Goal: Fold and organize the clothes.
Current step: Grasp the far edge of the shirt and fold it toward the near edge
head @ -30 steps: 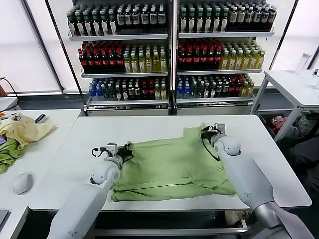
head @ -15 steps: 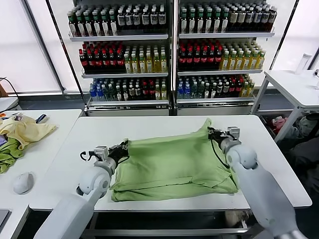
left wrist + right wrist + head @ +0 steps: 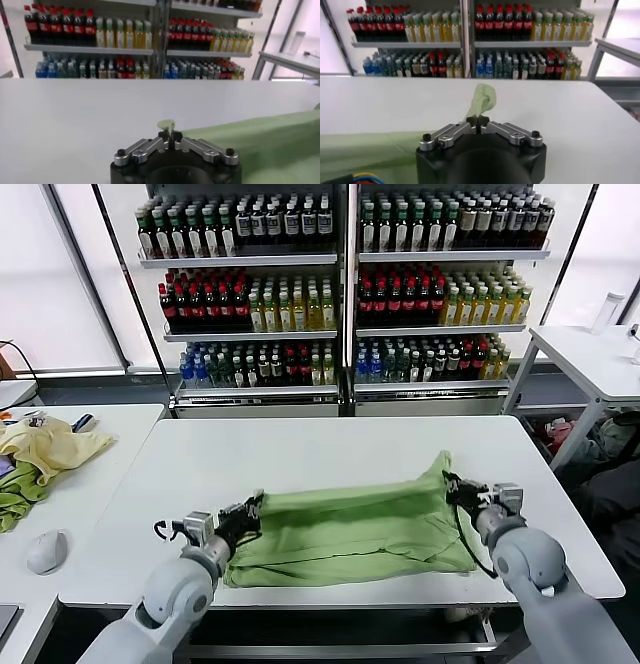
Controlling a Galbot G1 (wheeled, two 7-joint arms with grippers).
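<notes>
A: Here, both arms fold the T-shirt [image 3: 350,529] toward the near edge of the desk [image 3: 300,449]; the left gripper [image 3: 250,510] and right gripper [image 3: 452,485] each pinch a far corner.

B: Next move?

A: Likely lowering both corners evenly onto the near hem, then letting go. The printed graphic is hidden in the folds.

Colours and patterns observed

T-shirt [image 3: 350,529]: plain light sage green, no print showing. Table [image 3: 300,449]: white. Left gripper [image 3: 243,517] and right gripper [image 3: 458,489]: black fingers on pale grey arms. Side table [image 3: 95,474]: white, carrying a pale yellow garment [image 3: 50,446], a darker green cloth [image 3: 15,494], a grey-white mouse [image 3: 45,551]. Shelf bottles [image 3: 340,284]: red, yellow, green, blue, dark.
</notes>
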